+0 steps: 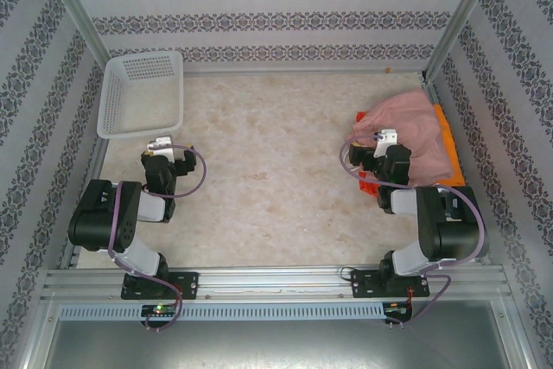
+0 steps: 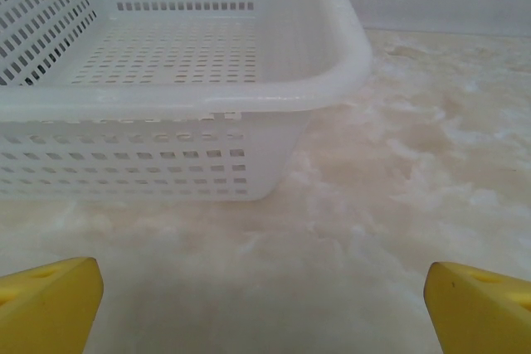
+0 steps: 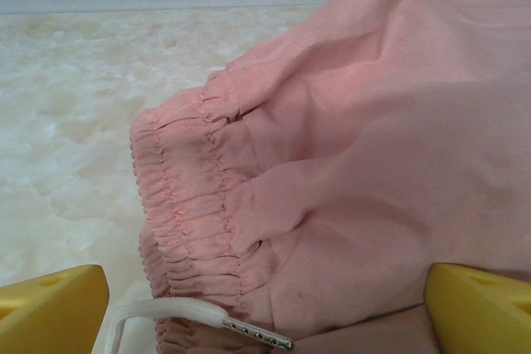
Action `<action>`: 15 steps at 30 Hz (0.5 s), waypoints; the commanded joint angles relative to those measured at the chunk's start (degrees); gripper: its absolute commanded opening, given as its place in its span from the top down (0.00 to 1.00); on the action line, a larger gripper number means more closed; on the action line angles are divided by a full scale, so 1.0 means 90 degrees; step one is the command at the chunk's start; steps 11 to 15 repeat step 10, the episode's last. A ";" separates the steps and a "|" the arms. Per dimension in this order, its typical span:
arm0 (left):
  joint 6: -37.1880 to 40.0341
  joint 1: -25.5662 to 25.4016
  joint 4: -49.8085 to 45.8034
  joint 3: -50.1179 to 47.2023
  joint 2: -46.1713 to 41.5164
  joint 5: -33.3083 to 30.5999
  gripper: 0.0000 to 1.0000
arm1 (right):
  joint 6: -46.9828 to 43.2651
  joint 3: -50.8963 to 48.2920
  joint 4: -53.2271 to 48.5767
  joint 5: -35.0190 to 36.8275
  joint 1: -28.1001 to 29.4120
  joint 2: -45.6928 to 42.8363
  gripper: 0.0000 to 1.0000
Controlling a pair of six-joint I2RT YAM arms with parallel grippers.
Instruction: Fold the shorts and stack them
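The dusty pink shorts (image 1: 408, 130) lie crumpled on top of a pile at the right side of the table. Their gathered waistband (image 3: 178, 196) and a white drawstring with a metal tip (image 3: 249, 336) are close under my right wrist camera. The bright orange shorts (image 1: 446, 140) stick out beneath them on the right. Bits of the red-orange shorts (image 1: 367, 186) peek out at the pile's near-left edge. My right gripper (image 1: 380, 138) (image 3: 265, 312) is open over the pink waistband, holding nothing. My left gripper (image 1: 164, 144) (image 2: 265, 304) is open above bare table, just in front of the basket.
A white mesh basket (image 1: 143, 92) (image 2: 207, 97) stands at the back left with nothing in it, its near corner just ahead of my left gripper. Patterned walls and metal posts (image 1: 458, 23) enclose the marble table (image 1: 268, 170) on three sides.
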 commanded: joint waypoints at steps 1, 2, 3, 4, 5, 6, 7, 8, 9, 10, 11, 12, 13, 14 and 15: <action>0.0141 0.0044 0.0038 0.0018 -0.0035 0.0195 0.00 | -0.0059 0.0111 0.0184 0.0121 0.0066 -0.0005 0.02; 0.0133 0.0044 -0.0003 0.0033 -0.0046 0.0181 0.00 | -0.0058 0.0111 0.0184 0.0121 0.0066 -0.0004 0.02; 0.0168 0.0045 0.0036 0.0024 -0.0039 0.0245 0.00 | -0.0052 0.0111 0.0184 0.0125 0.0066 -0.0006 0.02; 0.0198 0.0037 0.0079 0.0013 -0.0028 0.0343 0.00 | -0.0058 0.0111 0.0184 0.0121 0.0066 -0.0007 0.02; 0.0191 0.0048 0.0049 0.0020 -0.0031 0.0373 0.00 | -0.0055 0.0111 0.0184 0.0121 0.0066 -0.0006 0.02; 0.0183 0.0043 -0.0044 0.0076 -0.0031 0.0337 0.00 | -0.0058 0.0110 0.0184 0.0121 0.0066 -0.0007 0.02; 0.0157 0.0043 -0.0221 0.0155 -0.0040 0.0266 0.00 | -0.0056 0.0111 0.0184 0.0123 0.0066 -0.0001 0.02; 0.0134 0.0044 -0.0372 0.0222 -0.0046 0.0210 0.00 | -0.0050 0.0111 0.0184 0.0121 0.0066 0.0003 0.02; 0.0137 0.0043 -0.0393 0.0248 -0.0038 0.0201 0.00 | -0.0056 0.0111 0.0184 0.0121 0.0065 -0.0006 0.02; 0.0143 0.0043 -0.0388 0.0248 -0.0038 0.0208 0.00 | -0.0056 0.0111 0.0184 0.0121 0.0067 -0.0007 0.02; 0.0143 0.0043 -0.0388 0.0248 -0.0038 0.0208 0.00 | -0.0056 0.0111 0.0184 0.0121 0.0067 -0.0007 0.02; 0.0143 0.0043 -0.0388 0.0248 -0.0038 0.0208 0.00 | -0.0056 0.0111 0.0184 0.0121 0.0067 -0.0007 0.02; 0.0143 0.0043 -0.0388 0.0248 -0.0038 0.0208 0.00 | -0.0056 0.0111 0.0184 0.0121 0.0067 -0.0007 0.02; 0.0143 0.0043 -0.0388 0.0248 -0.0038 0.0208 0.00 | -0.0056 0.0111 0.0184 0.0121 0.0067 -0.0007 0.02; 0.0143 0.0043 -0.0388 0.0248 -0.0038 0.0208 0.00 | -0.0056 0.0111 0.0184 0.0121 0.0067 -0.0007 0.02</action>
